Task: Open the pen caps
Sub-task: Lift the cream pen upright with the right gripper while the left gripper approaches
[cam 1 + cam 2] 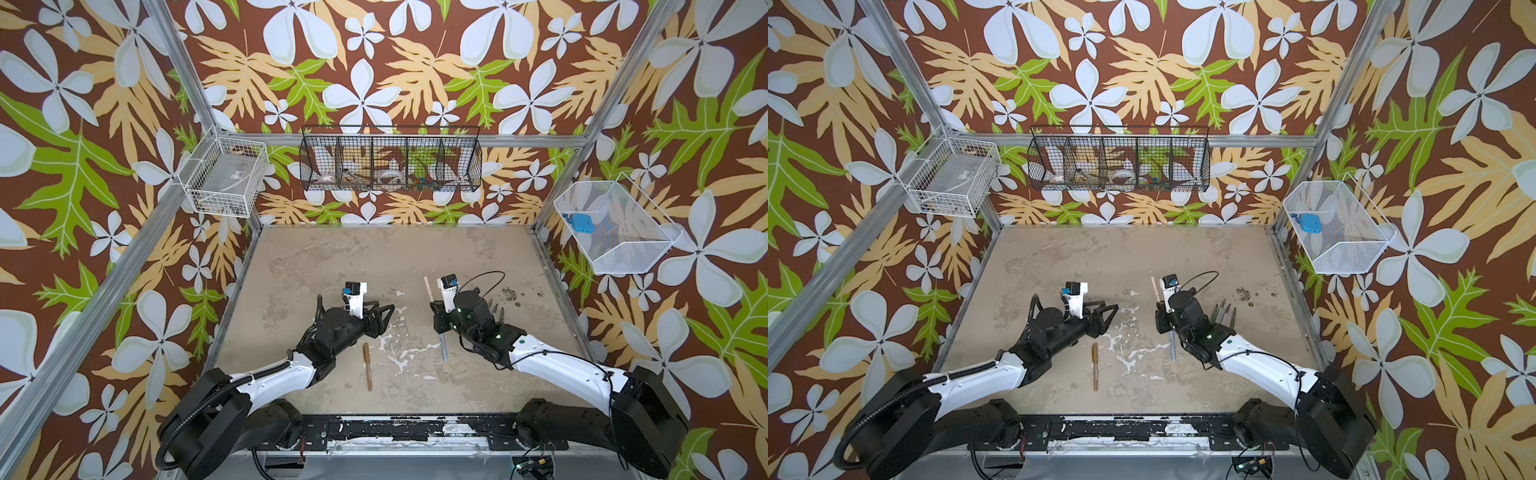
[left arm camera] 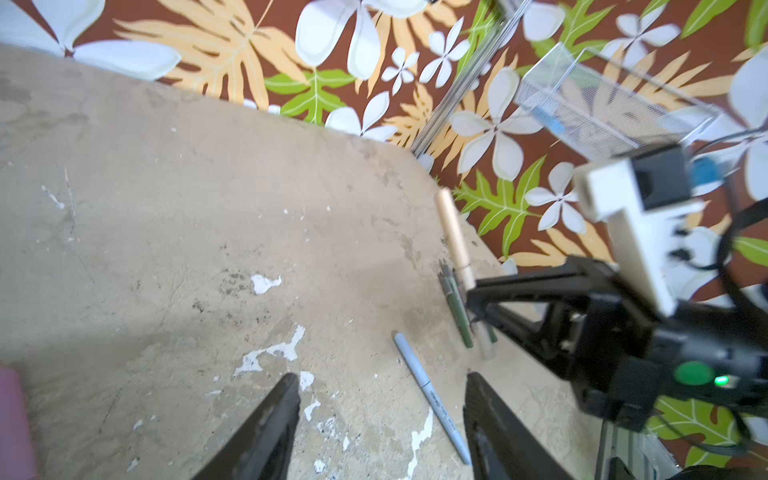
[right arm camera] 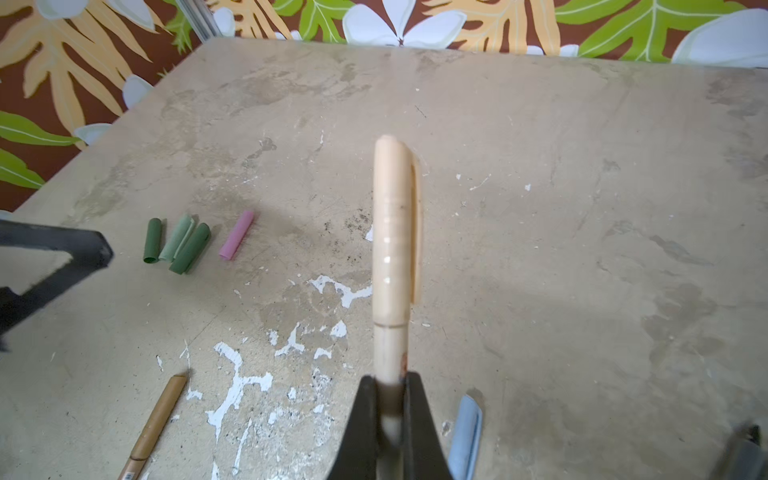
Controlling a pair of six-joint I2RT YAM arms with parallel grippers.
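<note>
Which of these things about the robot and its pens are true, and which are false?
1. The right gripper holds the beige pen. True.
2. The beige cap is already off. False: it is still on the pen.
3. The left gripper is shut on the brown pen. False: its fingers stand open and empty; the brown pen lies on the table.
4. A pink cap lies loose on the table. True.
</note>
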